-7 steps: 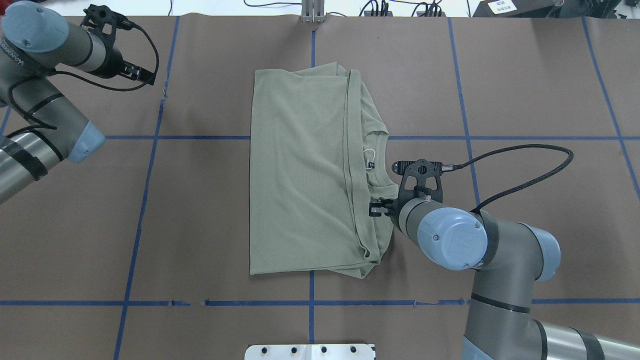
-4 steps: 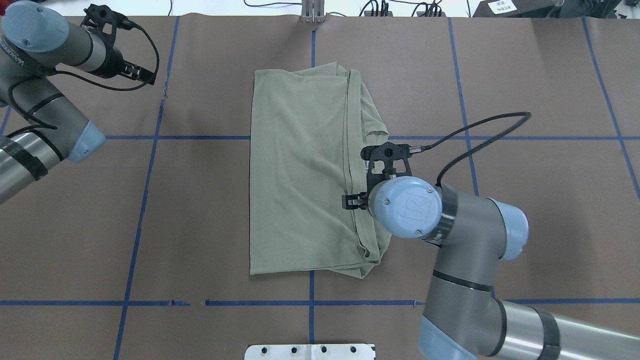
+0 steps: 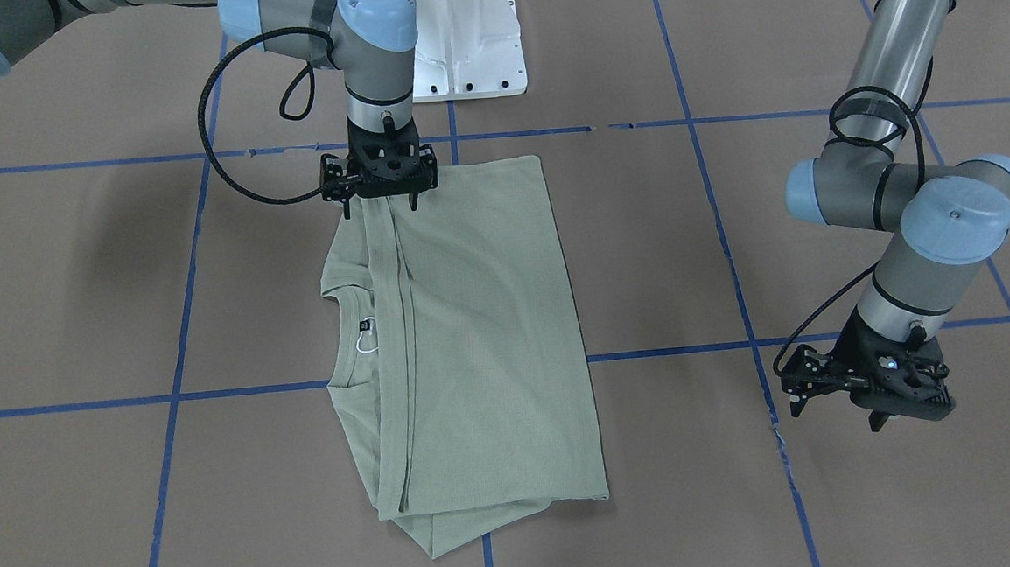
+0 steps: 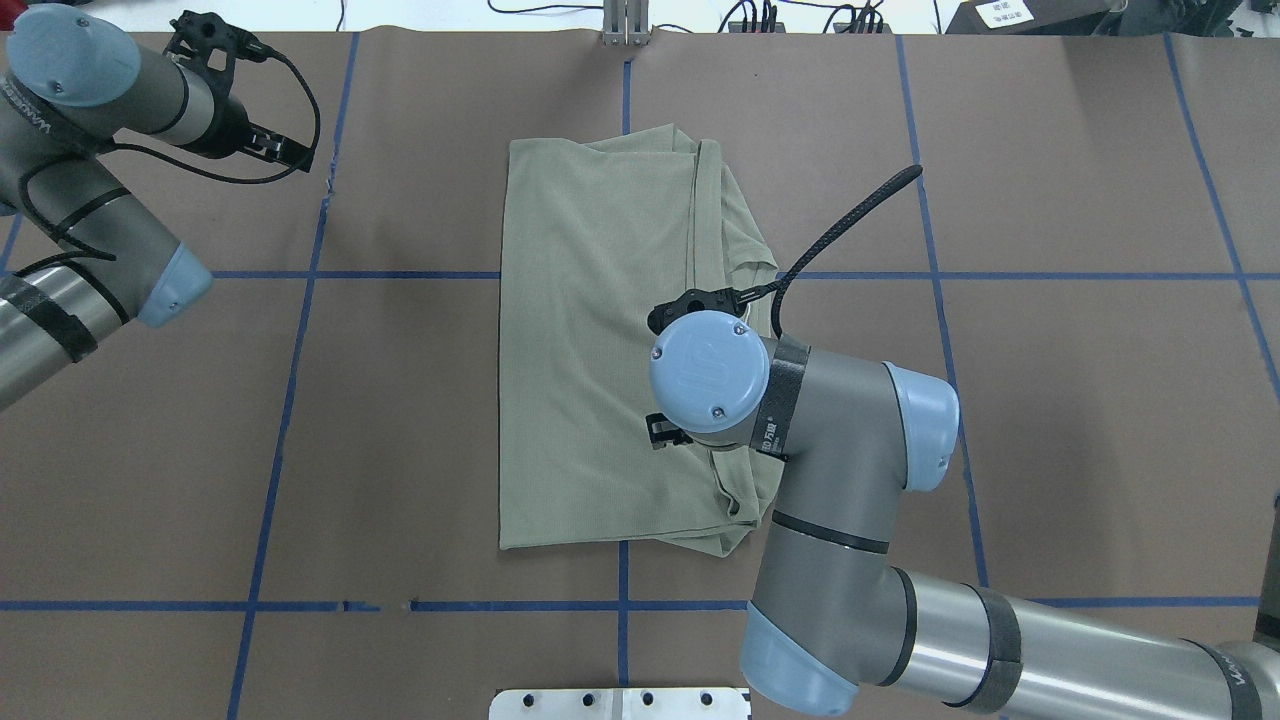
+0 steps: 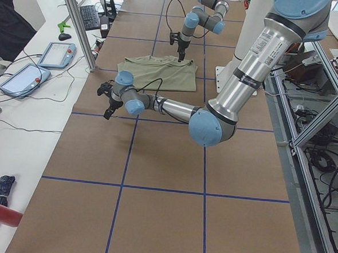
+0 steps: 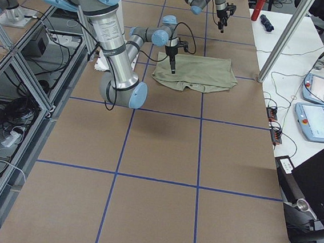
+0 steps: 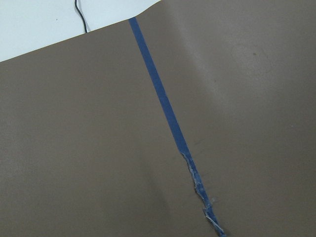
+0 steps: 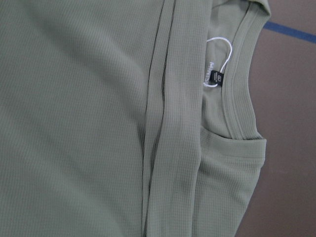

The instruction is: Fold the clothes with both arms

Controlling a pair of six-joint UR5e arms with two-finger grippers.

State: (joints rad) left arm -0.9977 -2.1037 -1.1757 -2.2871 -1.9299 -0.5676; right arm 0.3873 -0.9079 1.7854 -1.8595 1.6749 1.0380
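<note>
The right gripper [image 3: 379, 205], fingers spread, had swung from beside the collar over the shirt's [image 3: 481, 320] folded edge, likely lining up another fold, while the left gripper [image 3: 837, 412] idled, also spread.

Overhead view: the wrist of the right arm [image 4: 760, 400] covers the neck label [image 3: 365, 325] of the shirt [image 4: 590, 350] and nearly all of the right gripper [image 3: 380, 205]. Only two scraps of black frame show past the joint cap. The left arm [image 4: 90, 230] is cut off by the left edge.

Front view: fingers are spread wide on the right gripper and the left gripper [image 3: 836, 417].

Wrist views: neither shows its own fingers. The shirt runs off three edges.

Side views: the far gripper in each is too small to judge. A person [image 5: 6, 13] is cut off at the corner.
</note>
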